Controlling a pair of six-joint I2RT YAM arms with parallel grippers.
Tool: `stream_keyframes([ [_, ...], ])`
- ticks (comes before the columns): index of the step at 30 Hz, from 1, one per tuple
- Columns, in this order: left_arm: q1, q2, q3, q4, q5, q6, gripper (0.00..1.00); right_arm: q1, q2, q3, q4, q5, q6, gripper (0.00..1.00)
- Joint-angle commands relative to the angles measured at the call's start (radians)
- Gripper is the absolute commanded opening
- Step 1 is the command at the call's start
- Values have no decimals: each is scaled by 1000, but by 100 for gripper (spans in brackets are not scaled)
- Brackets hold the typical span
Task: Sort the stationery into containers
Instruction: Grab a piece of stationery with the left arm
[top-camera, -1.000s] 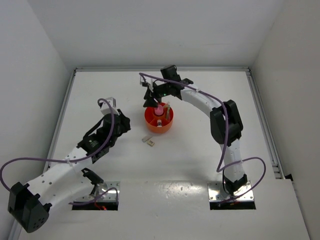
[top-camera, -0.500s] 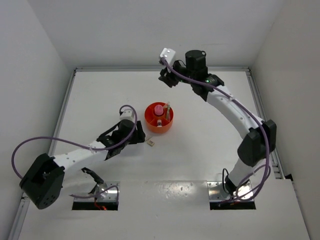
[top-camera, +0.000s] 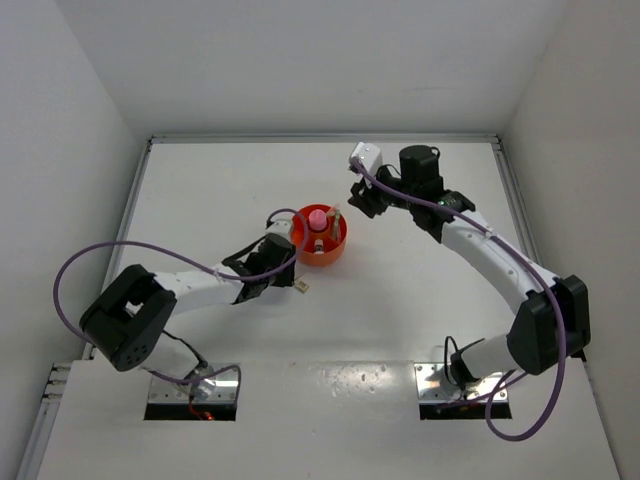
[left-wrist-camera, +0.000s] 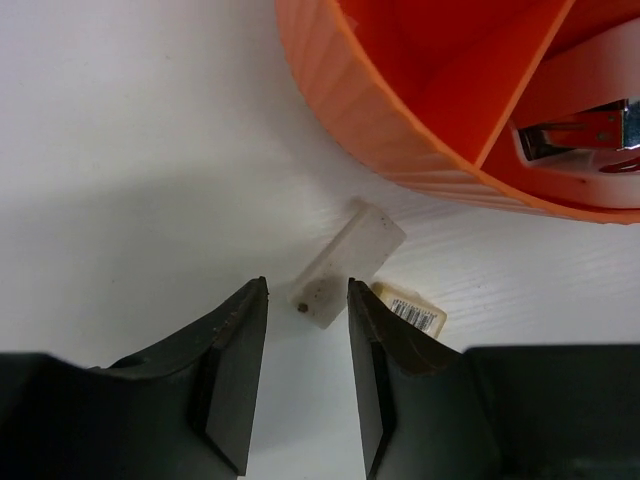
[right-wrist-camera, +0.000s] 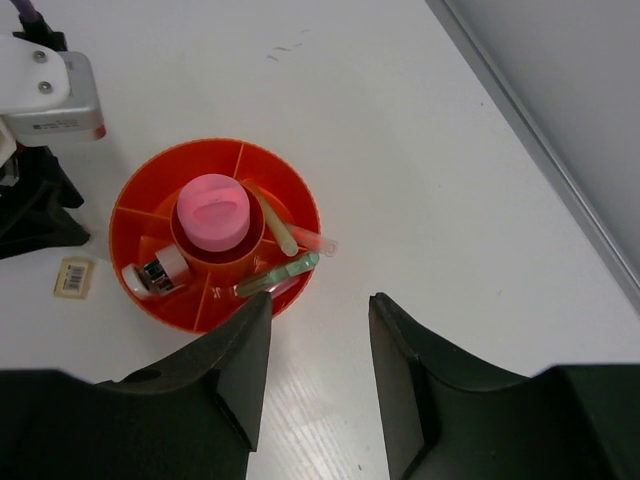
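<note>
The orange organiser (top-camera: 330, 250) stands mid-table. It holds the pink cylinder (right-wrist-camera: 213, 212) in its central well, with the pale yellow stick (right-wrist-camera: 278, 228), mint green stick (right-wrist-camera: 280, 275), thin pink-orange pen (right-wrist-camera: 318, 241) and pink mini stapler (right-wrist-camera: 155, 277) in the outer compartments. Two beige blocks lie on the table by its near left side: a plain one (left-wrist-camera: 350, 262) and a barcoded one (left-wrist-camera: 410, 308). My left gripper (left-wrist-camera: 305, 285) is open and low, with the plain block's end just beyond its tips. My right gripper (right-wrist-camera: 320, 300) is open and empty, raised to the right of the organiser.
The organiser's ribbed wall (left-wrist-camera: 340, 90) is close above and right of the left fingers. White walls enclose the table on the left, back and right, with a raised rail (top-camera: 520, 200) along the right edge.
My left arm has swung right and down to the beige blocks beside the organiser. My right arm has lifted off the organiser and moved back and to the right.
</note>
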Motion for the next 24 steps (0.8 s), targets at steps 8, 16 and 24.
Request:
stream_keyframes([
  [8,-34,72,66,4,-16,76,46,-44,-64,-45,82,-97,58,45],
  [16,-44,141,84,-14,26,105,46,-73,-73,-54,91,-136,76,45],
  [24,-53,152,86,-33,47,96,47,-102,-82,-54,100,-167,98,45],
])
